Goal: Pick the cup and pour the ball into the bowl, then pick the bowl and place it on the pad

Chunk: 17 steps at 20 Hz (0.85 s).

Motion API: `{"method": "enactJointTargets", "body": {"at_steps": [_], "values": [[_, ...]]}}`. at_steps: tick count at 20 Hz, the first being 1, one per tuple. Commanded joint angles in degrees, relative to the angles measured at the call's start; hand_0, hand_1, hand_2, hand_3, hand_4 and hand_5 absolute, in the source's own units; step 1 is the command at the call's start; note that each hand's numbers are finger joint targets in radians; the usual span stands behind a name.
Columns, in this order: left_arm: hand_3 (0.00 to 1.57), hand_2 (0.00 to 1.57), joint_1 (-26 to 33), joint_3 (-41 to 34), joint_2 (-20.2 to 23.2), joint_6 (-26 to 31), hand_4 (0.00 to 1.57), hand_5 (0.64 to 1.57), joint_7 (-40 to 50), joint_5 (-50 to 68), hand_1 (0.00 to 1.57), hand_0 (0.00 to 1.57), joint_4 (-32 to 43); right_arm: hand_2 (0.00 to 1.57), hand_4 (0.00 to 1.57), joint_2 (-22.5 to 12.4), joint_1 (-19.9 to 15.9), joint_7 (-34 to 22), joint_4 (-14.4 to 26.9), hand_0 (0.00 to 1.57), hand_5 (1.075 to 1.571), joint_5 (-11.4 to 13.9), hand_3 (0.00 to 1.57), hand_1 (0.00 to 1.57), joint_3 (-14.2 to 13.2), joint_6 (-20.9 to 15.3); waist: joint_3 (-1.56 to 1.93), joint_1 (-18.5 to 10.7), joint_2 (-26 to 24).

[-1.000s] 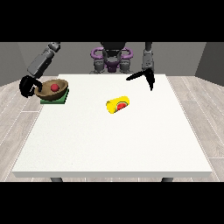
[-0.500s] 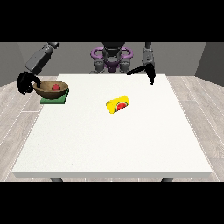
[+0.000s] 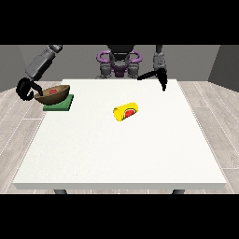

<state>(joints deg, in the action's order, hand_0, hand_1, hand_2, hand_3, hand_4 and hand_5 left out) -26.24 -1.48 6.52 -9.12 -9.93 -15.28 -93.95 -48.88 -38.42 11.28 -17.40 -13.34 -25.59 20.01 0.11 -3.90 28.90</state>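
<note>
i am lifting the bowl (image 3: 52, 94), ball (image 3: 54, 92) inside, off the pad (image 3: 59, 103), fingers of the hand at the view's left (image 3: 25, 88) grasping its rim; the hand at the view's right (image 3: 160, 76), fingers released, is retreating from the tipped cup (image 3: 126, 112) on the desk (image 3: 121, 149).

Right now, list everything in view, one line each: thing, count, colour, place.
table: one, white, fills the middle of the view.
pad: one, green, far corner at the view's left.
bowl: one, brown, tilted over the pad.
ball: one, red, inside the bowl.
cup: one, yellow, on its side near the table's middle.
hand at the view's left: one, black, curled at the bowl's rim.
hand at the view's right: one, black, above the far edge, holding nothing.
</note>
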Motion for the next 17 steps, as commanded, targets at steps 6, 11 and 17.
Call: {"method": "enactJointTargets", "body": {"at_steps": [6,11,17], "values": [[0.0,0.0,2.7,2.7,-2.3,-2.6,0.0,1.565,3.4,-3.0,0.0,0.0,-5.5,0.41,0.0,-6.1,-3.1,-2.8,0.3,0.0,1.487,2.7,0.24,0.0,1.3,-2.8,-0.02,1.2,0.5],[0.0,0.0,4.7,3.0,-1.3,-0.3,0.0,1.568,5.7,-2.1,0.0,0.0,-8.6,0.33,0.0,-4.9,-3.2,-2.9,1.1,0.0,1.492,3.1,0.27,0.0,1.5,-4.3,-0.02,0.1,-1.2],[0.0,0.0,6.4,1.8,-2.8,-0.8,0.0,1.569,3.6,-0.6,0.0,0.0,-1.3,0.19,0.0,-11.5,-5.4,-9.6,-0.4,0.0,1.503,-0.3,0.29,0.0,-0.4,7.1,-0.16,3.2,-8.8]]}}
